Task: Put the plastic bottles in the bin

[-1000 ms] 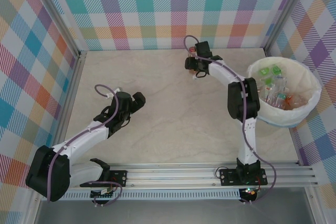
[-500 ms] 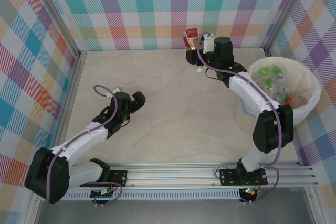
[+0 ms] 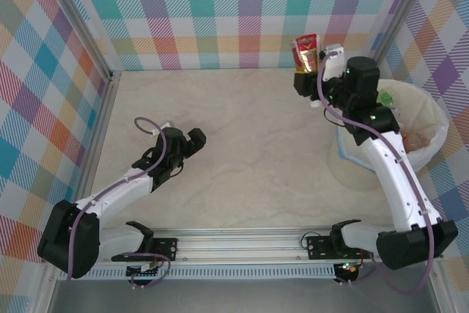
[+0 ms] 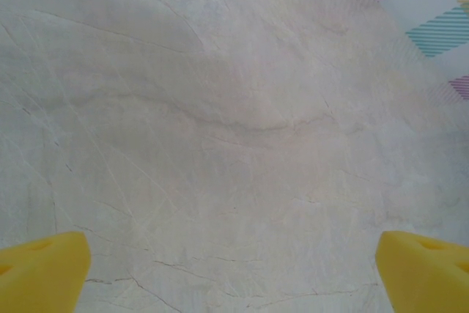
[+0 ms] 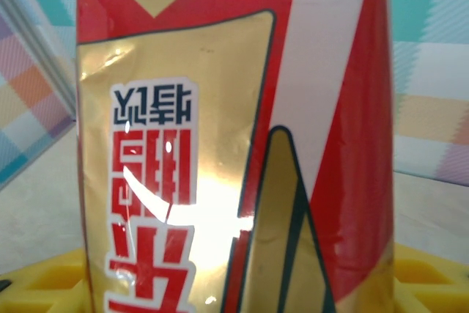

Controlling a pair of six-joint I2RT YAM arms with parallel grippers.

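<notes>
A plastic bottle with a red and gold label [image 3: 305,50] is held upright in the air near the back wall, just left of the bin. My right gripper [image 3: 305,71] is shut on it. In the right wrist view the bottle's label [image 5: 234,137] stands between the yellow fingers [image 5: 425,276]. The bin [image 3: 437,119], lined with a white bag, sits at the right and is partly hidden by my right arm. Inside it lie several bottles, one with a green cap [image 3: 385,97]. My left gripper [image 3: 192,139] rests low over the table's left half, open with nothing between its fingertips [image 4: 44,273].
Plaid walls close in the table on the back, left and right. A metal rail [image 3: 242,243] with both arm bases runs along the near edge. Bare marble tabletop [image 3: 249,152] lies between the two arms.
My right arm has swung to the right and risen, carrying the red and gold bottle from the back middle of the table toward the bin. The left arm has barely moved.
</notes>
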